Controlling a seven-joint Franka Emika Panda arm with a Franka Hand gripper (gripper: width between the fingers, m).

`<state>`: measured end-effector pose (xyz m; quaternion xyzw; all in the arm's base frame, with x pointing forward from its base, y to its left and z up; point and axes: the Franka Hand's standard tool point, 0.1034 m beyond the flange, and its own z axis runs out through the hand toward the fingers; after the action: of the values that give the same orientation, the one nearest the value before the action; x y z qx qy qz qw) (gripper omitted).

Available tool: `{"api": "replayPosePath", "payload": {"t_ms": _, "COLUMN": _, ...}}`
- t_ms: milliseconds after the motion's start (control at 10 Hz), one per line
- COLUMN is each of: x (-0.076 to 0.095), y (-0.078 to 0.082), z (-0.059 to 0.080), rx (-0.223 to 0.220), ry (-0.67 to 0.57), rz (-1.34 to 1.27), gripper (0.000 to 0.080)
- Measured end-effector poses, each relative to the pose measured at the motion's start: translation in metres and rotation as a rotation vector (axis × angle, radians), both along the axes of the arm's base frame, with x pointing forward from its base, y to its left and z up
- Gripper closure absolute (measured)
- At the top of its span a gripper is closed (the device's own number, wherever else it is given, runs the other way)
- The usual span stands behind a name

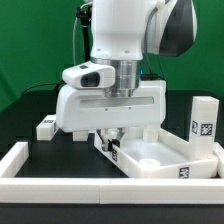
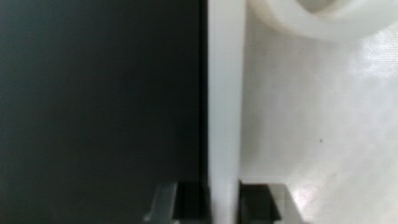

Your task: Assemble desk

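The white desk top (image 1: pixel 170 148), a flat tray with a raised rim, lies on the black table at the exterior view's right. My gripper (image 1: pixel 110 136) is down over its left rim. In the wrist view the thin rim (image 2: pixel 224 100) runs straight between my two fingers, and the gripper (image 2: pixel 222 203) is shut on it with the dark pads (image 2: pixel 263 203) against both sides. A round socket (image 2: pixel 329 20) shows in the tray floor. One leg block (image 1: pixel 205 122) with a tag stands upright at the right. Another leg (image 1: pixel 47 127) lies at the left.
A long white border rail (image 1: pixel 70 186) runs along the front, with a side rail (image 1: pixel 15 160) at the exterior view's left. The arm's white body hides the table behind the gripper. A green backdrop stands behind.
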<state>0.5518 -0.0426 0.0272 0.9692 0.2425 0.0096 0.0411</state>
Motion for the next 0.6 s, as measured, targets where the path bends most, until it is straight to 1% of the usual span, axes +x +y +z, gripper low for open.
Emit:
{"api": "replayPosePath", "payload": {"t_ms": 100, "x": 0.0081, "y": -0.0011, "z": 0.0028, "rx": -0.018, "ry": 0.000, "rz": 0.063, "gripper": 0.0739}}
{"api": "replayPosePath", "payload": {"t_ms": 200, "x": 0.0127, "y": -0.0039, "z": 0.0044, "rx": -0.041, "ry": 0.002, "rz": 0.153, "gripper": 0.0739}}
{"api": "replayPosePath", "payload": {"t_ms": 600, "x": 0.0104, "y": -0.0103, "z": 0.0033, "rx": -0.065, "ry": 0.030, "rz": 0.361, "gripper": 0.0739}}
